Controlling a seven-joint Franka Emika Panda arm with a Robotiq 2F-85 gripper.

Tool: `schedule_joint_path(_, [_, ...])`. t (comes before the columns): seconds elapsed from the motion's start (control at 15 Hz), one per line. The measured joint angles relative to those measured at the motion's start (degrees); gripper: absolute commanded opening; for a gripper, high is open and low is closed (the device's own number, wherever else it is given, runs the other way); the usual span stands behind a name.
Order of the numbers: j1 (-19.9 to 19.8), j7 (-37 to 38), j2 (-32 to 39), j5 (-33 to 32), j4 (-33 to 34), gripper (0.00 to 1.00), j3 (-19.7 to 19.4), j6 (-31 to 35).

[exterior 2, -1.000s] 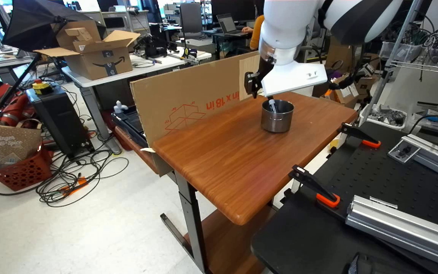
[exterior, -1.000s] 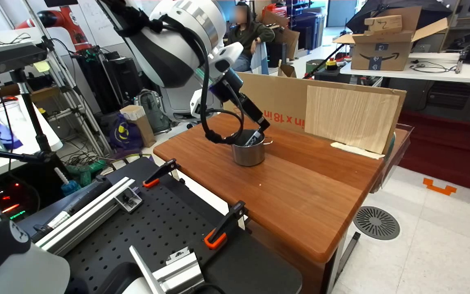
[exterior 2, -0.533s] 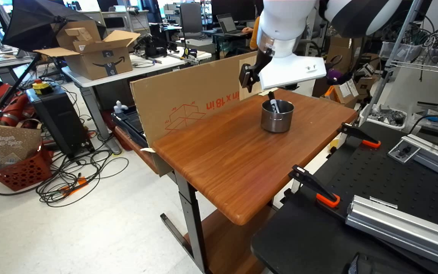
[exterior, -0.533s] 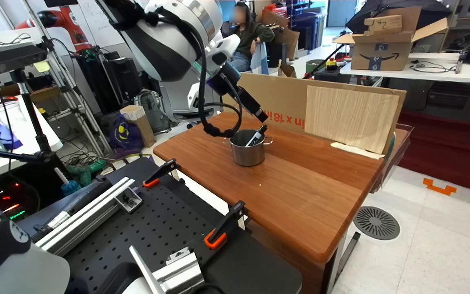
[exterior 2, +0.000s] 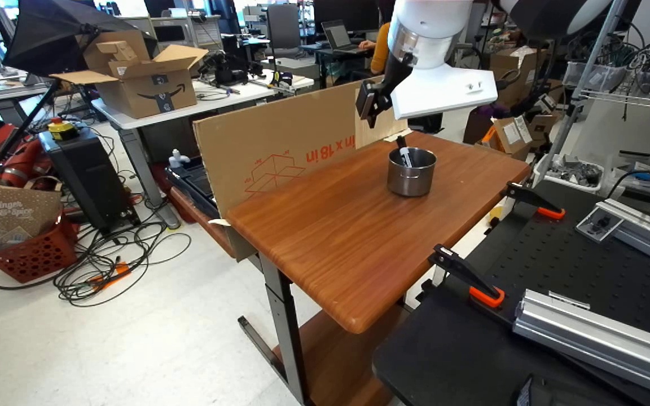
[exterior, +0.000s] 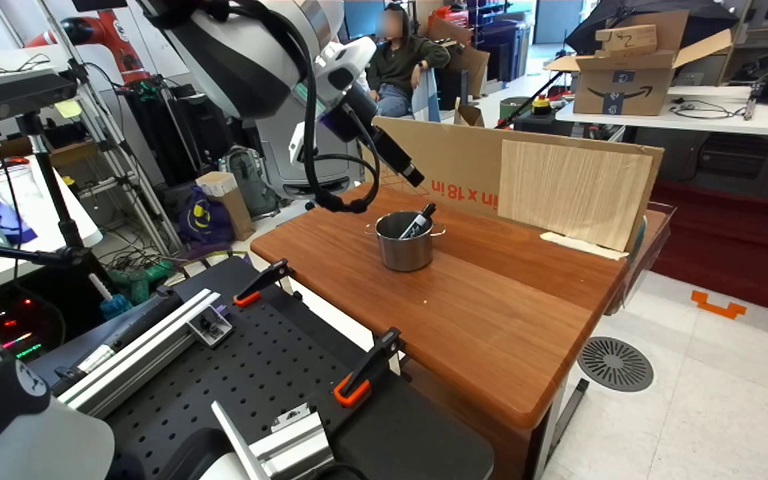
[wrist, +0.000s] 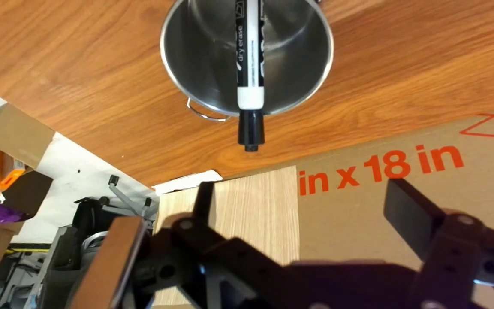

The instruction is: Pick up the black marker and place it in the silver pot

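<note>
Dry-erase marker [wrist: 250, 56] is leaning in the steel pot [exterior: 406, 255], black end sticking out, so placing looks done imo. Claw [wrist: 302, 201] is spread wide, nothing in it. I'd lift straight up, away from that end; a bump could flip it out.

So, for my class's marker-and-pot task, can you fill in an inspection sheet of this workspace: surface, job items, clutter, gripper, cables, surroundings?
Surface: brown wood-grain table, cardboard panel standing along one edge.
Job's things: silver pot upright on the table; black marker leaning inside, one end above the rim.
Clutter: orange-and-black clamps and metal profiles on the black board.
Gripper: open, holding nothing, apart from the marker.
Cables: dark cable looping off the robot arm; tangled cables on the floor.
Surroundings: seated person beyond the table; open cardboard box on a white desk.
</note>
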Motion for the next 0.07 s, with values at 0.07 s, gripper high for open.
schedule_joint_path(0.07, [0.0,0.0,0.0,0.0,0.0,1.00,0.0,0.0])
